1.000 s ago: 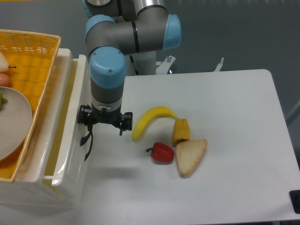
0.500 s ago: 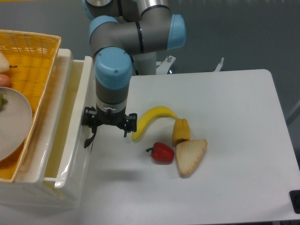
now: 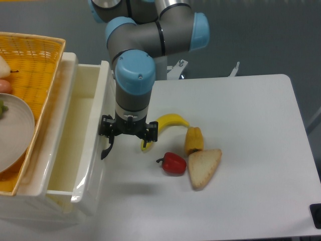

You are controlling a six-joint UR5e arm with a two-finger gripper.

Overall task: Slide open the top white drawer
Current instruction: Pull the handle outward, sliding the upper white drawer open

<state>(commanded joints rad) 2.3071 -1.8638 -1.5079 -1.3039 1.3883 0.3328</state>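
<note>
1. Your gripper (image 3: 127, 134) hangs straight down at the front panel of the top white drawer (image 3: 75, 145), with the curved black handle (image 3: 106, 148) showing just under its left side. The drawer body lies to the gripper's left, toward the cabinet (image 3: 35, 211) at the table's left edge.

2. The fingers sit at the handle, and stand wide open — they are not closed on the handle, the left one is merely hooked behind it.

3. The drawer stands pulled well out from the cabinet. Its pale interior is open to view between the yellow wicker basket (image 3: 30, 55), which sits on top of the cabinet, and the front panel.

4. The front panel runs from the far edge of the table (image 3: 251, 201) toward the near edge, tilted a little. The handle's long axis runs along the panel, so the gripper crosses it.

5. The drawer faces right, toward the table's middle, and that is its sliding direction. Any further pull should, I judge, go straight right, square to the panel.

6. Mind what lies on that side: the banana (image 3: 168, 123) is just beside the gripper, with the red pepper (image 3: 173, 163), the yellow pepper (image 3: 193, 140) and the bread slice (image 3: 203, 165) a little further right — a longer pull could nudge them
</note>
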